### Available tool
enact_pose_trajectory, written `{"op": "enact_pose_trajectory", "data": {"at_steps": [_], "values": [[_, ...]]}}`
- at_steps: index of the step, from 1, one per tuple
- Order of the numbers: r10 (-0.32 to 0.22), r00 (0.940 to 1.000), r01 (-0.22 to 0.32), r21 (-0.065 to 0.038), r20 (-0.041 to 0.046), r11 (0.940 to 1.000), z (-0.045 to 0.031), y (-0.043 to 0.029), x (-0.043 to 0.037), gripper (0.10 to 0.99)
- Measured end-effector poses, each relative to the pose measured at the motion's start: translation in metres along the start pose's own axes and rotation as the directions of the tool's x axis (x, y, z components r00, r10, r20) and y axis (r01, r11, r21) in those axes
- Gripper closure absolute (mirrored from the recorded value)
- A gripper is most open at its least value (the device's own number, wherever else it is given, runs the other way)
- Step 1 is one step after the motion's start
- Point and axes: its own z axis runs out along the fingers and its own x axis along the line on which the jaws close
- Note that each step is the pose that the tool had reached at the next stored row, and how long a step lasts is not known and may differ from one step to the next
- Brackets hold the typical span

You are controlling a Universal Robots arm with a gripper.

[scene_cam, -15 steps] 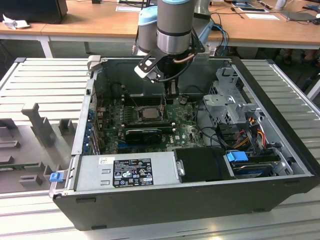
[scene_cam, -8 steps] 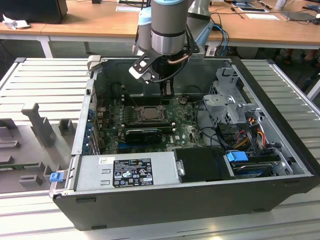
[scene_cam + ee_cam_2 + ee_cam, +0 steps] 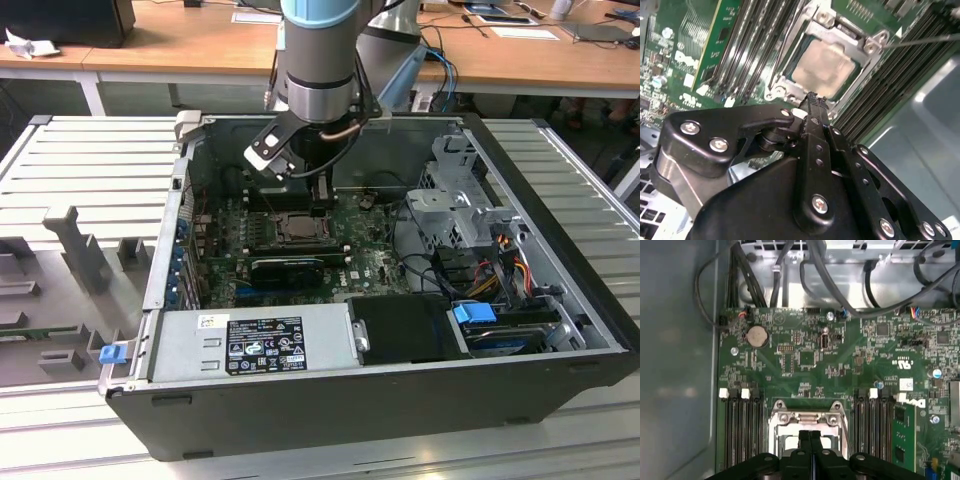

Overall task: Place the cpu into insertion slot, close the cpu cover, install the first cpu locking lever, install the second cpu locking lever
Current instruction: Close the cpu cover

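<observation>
Cpu (image 3: pixel 825 67), pale face up, seated in the insertion slot (image 3: pixel 300 226) of the green motherboard (image 3: pixel 767 390), with the cpu cover (image 3: pixel 874 44) apparently lying flat around it. Gripper (image 3: pixel 815 100) clenched on nothing, tip at the cover's edge. Judged step: closing the cover, with pressure best kept on the metal frame and off the chip face. Contact at the tip is unclear. A thin lever (image 3: pixel 922 40) is cut off, and the gripper body hides the socket's near edge.

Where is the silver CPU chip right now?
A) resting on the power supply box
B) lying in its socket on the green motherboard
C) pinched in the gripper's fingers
B: in the second wrist view the cpu lies flat in the insertion slot, beyond the tip of the empty gripper.
</observation>
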Motion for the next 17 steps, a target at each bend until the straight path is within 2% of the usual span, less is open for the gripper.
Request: {"op": "enact_pose_trajectory", "data": {"at_steps": [2,7,10,17], "values": [[-0.004,1.0000,0.004,0.000,-0.0020,1.0000,0.0003,-0.0044,0.0000,0.980],[-0.027,0.9996,0.027,0.001,-0.0120,0.9996,0.0013,-0.0100,-0.0002,0.980],[-0.028,0.9995,0.028,0.001,-0.0131,0.9996,0.0011,-0.0139,-0.0001,0.980],[-0.029,0.9995,0.029,0.001,-0.0131,0.9996,0.0009,-0.0166,-0.0001,0.980]]}}
